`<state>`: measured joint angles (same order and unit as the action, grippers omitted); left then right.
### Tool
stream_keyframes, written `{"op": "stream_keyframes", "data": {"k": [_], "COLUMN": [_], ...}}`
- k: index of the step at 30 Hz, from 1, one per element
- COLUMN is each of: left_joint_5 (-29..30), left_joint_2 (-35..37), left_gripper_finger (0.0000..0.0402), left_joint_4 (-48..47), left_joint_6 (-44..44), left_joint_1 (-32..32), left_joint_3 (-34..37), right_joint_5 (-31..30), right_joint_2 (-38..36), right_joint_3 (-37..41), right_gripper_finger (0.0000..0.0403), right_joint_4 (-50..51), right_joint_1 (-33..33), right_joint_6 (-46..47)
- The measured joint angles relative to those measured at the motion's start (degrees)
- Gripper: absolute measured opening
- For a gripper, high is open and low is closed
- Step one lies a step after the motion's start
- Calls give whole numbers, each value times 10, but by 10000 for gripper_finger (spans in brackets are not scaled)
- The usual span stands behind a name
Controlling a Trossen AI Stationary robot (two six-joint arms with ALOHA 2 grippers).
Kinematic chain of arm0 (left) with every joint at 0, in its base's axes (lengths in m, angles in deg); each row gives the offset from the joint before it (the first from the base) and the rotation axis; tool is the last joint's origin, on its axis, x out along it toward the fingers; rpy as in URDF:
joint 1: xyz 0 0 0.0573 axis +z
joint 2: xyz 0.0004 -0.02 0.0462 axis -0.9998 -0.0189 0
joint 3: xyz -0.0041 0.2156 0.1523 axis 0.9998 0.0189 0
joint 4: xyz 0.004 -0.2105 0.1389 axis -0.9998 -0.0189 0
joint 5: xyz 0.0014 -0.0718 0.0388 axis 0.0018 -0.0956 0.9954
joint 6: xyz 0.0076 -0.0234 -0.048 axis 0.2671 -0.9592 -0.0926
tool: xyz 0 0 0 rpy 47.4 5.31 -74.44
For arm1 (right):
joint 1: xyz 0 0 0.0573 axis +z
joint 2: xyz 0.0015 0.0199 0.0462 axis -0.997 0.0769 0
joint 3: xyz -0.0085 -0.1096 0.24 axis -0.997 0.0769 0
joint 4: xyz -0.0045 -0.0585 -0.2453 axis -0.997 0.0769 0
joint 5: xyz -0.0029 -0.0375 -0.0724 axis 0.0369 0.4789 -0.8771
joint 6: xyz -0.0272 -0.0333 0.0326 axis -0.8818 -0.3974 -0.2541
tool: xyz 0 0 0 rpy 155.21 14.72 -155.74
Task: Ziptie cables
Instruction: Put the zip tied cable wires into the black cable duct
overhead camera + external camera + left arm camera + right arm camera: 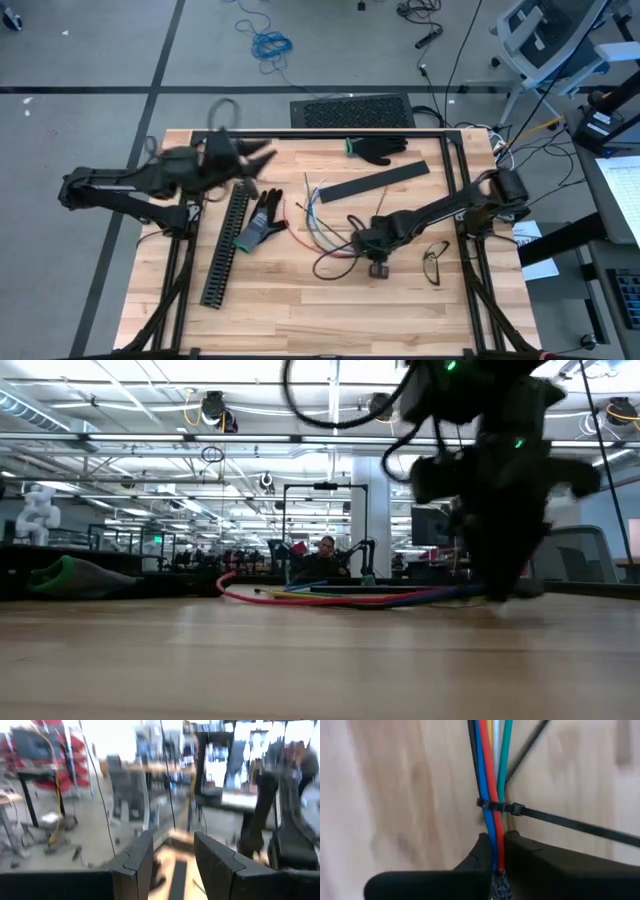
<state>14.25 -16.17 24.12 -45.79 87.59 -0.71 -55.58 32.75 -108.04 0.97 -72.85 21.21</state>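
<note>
Right wrist view: right gripper (496, 851) clamped on ziptied cables (491, 775); left gripper (172, 857) parted, empty.

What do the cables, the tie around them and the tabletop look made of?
Cables: smooth, slightly glossy sheaths in blue, red, white and green, likely plastic insulation. The right gripper is shut on them.
Zip tie: thin flat black strap with a small locking head, probably nylon.
Tabletop: pale jointed strips with visible grain, looks like butcher-block wood.
</note>
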Motion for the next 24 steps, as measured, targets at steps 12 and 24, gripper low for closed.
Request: {"op": "stream_keyframes", "data": {"k": [12, 24], "left_joint_5": [9, 7], "left_joint_2": [129, 148], "left_gripper_finger": [140, 140], "left_joint_4": [41, 29], "left_joint_6": [37, 37], "left_joint_1": [0, 0], "left_joint_3": [0, 0], "right_joint_5": [-84, -103], "right_joint_2": [-197, -135], "right_joint_3": [-117, -501], "right_gripper_finger": [16, 16], "right_joint_4": [134, -3], "right_joint_1": [-121, -317], "right_joint_6": [92, 18]}}
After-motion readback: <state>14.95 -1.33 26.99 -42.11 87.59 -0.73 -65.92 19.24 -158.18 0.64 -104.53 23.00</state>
